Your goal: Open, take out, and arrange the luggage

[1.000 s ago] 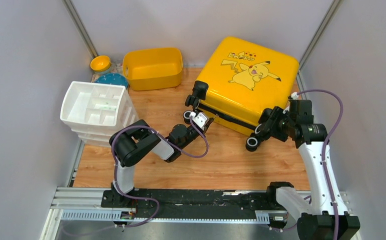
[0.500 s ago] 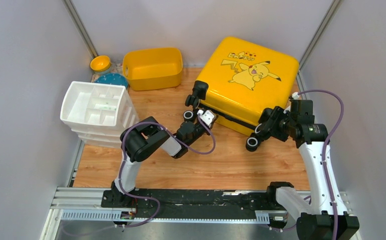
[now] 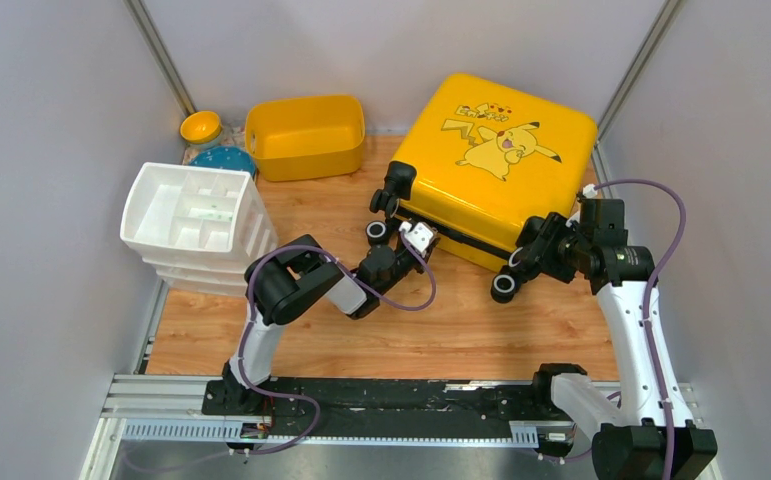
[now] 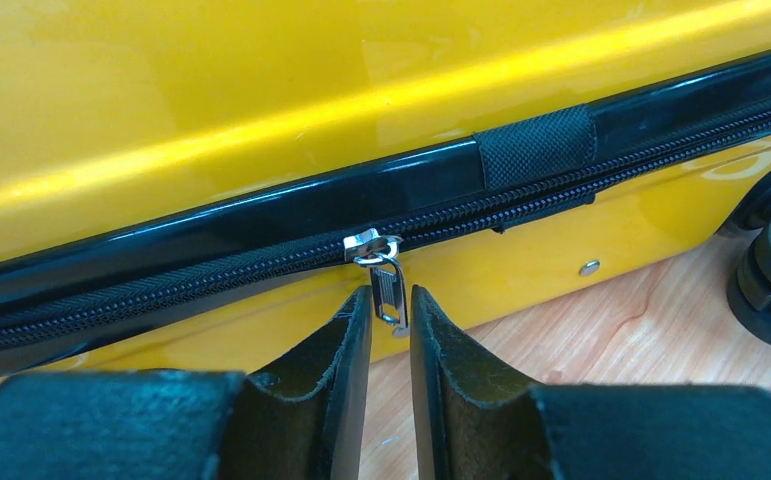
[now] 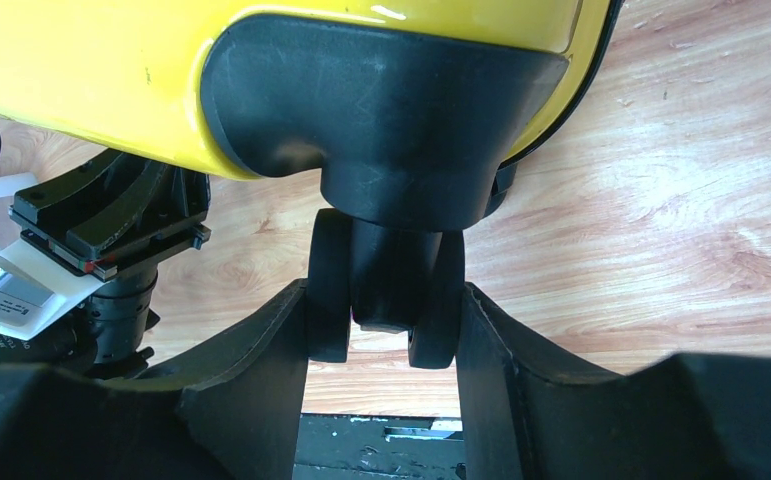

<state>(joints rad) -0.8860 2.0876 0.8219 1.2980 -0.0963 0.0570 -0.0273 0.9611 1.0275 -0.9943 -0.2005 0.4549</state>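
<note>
The left hand (image 4: 391,305), slightly open at the front seam of the large yellow hard-shell Pikachu suitcase (image 3: 501,160), has the small silver zipper pull (image 4: 389,285) between its tips, unpinched. The suitcase lies closed on the wooden tabletop (image 3: 441,320); the right hand (image 5: 383,295) clamps its black corner wheel (image 5: 329,290). Closing off-centre could knock the loose pull aside; then dragging finds nothing.
</note>
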